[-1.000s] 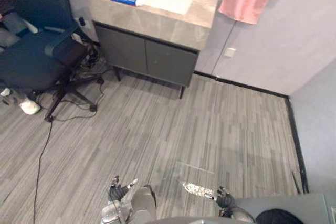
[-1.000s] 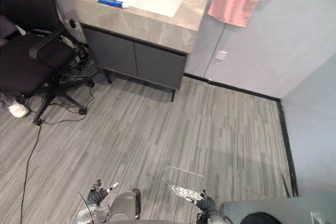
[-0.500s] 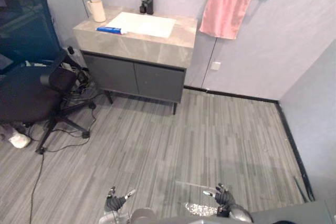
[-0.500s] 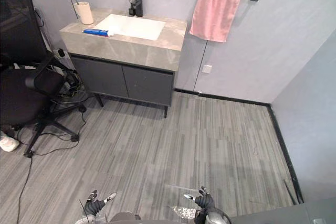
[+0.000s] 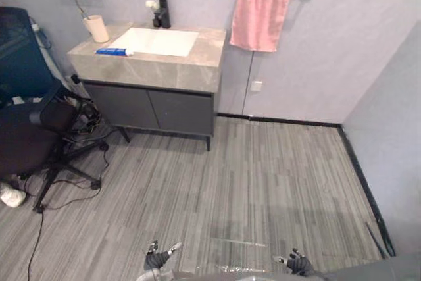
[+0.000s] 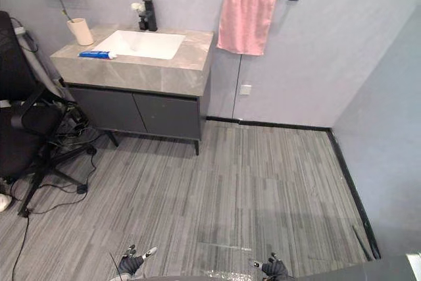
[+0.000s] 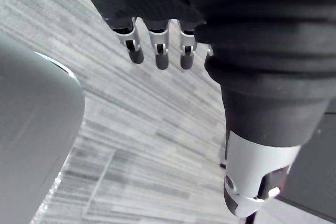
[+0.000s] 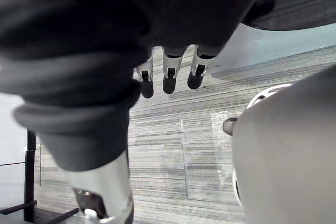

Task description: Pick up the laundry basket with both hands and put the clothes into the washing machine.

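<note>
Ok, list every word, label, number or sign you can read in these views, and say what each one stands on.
No text can be read in any view.
Any print on the blue tube lying on the vanity counter is too small to read.
No markings show on the cup, the pink towel or the wall plate.
</note>
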### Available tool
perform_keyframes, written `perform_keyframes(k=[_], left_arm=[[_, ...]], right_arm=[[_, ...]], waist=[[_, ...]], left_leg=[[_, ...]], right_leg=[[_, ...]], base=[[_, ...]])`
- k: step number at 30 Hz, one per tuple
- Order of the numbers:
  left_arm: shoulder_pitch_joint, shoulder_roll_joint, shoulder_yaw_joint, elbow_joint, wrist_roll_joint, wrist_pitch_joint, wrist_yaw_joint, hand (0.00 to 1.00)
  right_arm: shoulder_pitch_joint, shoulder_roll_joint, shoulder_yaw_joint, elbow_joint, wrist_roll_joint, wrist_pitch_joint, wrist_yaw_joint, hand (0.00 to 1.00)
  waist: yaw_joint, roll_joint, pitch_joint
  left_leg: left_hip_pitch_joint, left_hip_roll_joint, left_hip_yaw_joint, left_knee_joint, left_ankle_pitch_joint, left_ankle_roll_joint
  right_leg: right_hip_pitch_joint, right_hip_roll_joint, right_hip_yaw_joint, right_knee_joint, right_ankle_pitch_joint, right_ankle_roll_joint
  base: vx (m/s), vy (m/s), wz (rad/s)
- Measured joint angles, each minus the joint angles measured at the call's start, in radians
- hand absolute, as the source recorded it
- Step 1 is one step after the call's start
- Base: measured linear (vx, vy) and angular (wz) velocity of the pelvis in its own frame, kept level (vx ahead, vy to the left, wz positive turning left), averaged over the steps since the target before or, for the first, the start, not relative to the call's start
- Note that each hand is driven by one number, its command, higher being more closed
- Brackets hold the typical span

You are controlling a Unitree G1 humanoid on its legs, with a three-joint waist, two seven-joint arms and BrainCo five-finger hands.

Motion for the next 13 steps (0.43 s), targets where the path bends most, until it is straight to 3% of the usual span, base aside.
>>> perform_keyframes(k=[3, 7, 13], left_arm=[[-0.003, 0.023, -0.028, 0.016, 0.003, -0.001, -0.01, 0.0], [-0.004, 0.036, -0.033, 0.022, 0.005, -0.001, -0.017, 0.0], [-0.004, 0.043, -0.035, 0.028, 0.01, 0.0, -0.016, 0.0]], right_arm=[[-0.003, 0.002, 0.0, 0.0, 0.001, -0.001, -0.001, 0.0], [-0.003, 0.006, 0.0, 0.001, 0.0, 0.0, 0.0, 0.0], [-0.006, 0.006, 0.0, 0.008, 0.0, 0.0, 0.001, 0.0]], waist=[[-0.023, -0.004, -0.003], [-0.028, -0.011, -0.001], [-0.036, -0.012, -0.003]], left_leg=[[0.016, -0.03, 0.011, -0.036, 0.015, 0.014], [0.049, -0.063, 0.01, -0.1, 0.042, 0.019], [0.062, -0.071, 0.002, -0.109, 0.043, 0.02]], right_leg=[[0.011, -0.021, 0.01, -0.04, 0.024, 0.011], [0.016, -0.044, 0.011, -0.065, 0.032, 0.02], [0.034, -0.045, 0.008, -0.082, 0.034, 0.023]], base=[[-0.04, 0.072, -0.08], [0.0, 0.048, 0.05], [0.06, 0.01, 0.01]])
